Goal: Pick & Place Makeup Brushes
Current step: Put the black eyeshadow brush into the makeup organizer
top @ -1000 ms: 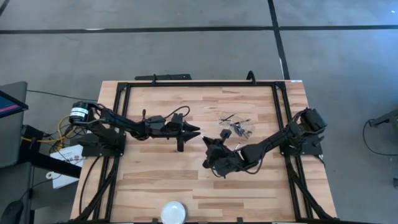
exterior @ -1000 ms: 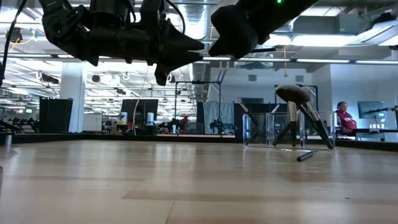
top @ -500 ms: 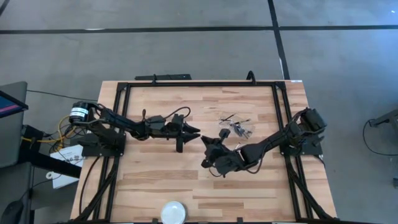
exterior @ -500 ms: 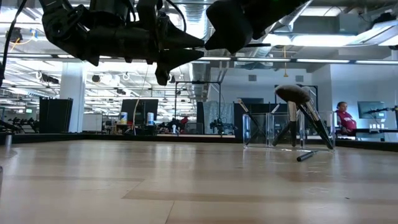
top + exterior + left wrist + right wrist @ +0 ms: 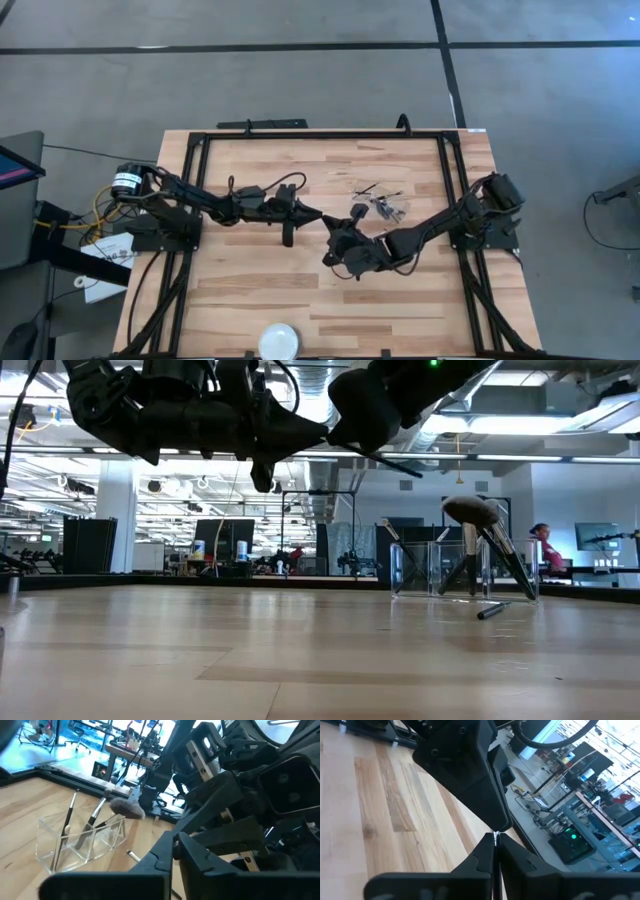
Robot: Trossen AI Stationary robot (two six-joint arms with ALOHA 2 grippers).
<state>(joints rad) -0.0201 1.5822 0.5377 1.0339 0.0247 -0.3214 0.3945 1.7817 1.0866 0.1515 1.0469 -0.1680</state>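
My two grippers meet above the middle of the table. My right gripper [image 5: 330, 227] is shut on a thin dark makeup brush; its handle [image 5: 398, 464] sticks out behind the gripper, slanting down. My left gripper [image 5: 318, 213] is shut at the brush's silver front end [image 5: 495, 838]. A clear plastic holder [image 5: 385, 208] stands behind on the table. Several brushes lean in it, one with a fluffy brown head [image 5: 470, 510]. One more brush [image 5: 495, 610] lies flat on the table beside the holder. My left gripper comes level from the table's left, and its shut fingertips [image 5: 498, 826] meet the tip of the brush's silver end [image 5: 495, 835]. The fingertips hide how much of it they have. My right gripper pinches the brush between its two fingers [image 5: 481, 856], which lie along it, coming from the table's right. The brush is held clear above the table, its handle end lower.
A round white dish [image 5: 278, 340] sits at the near edge. A black frame [image 5: 300, 134] runs round the table top. Bare wood lies below both grippers and to the near side.
My left gripper has shut its spread fingers at the brush's front end, staying in place. My right gripper has turned a little, and the brush's handle end has tipped from about level to slanting down.
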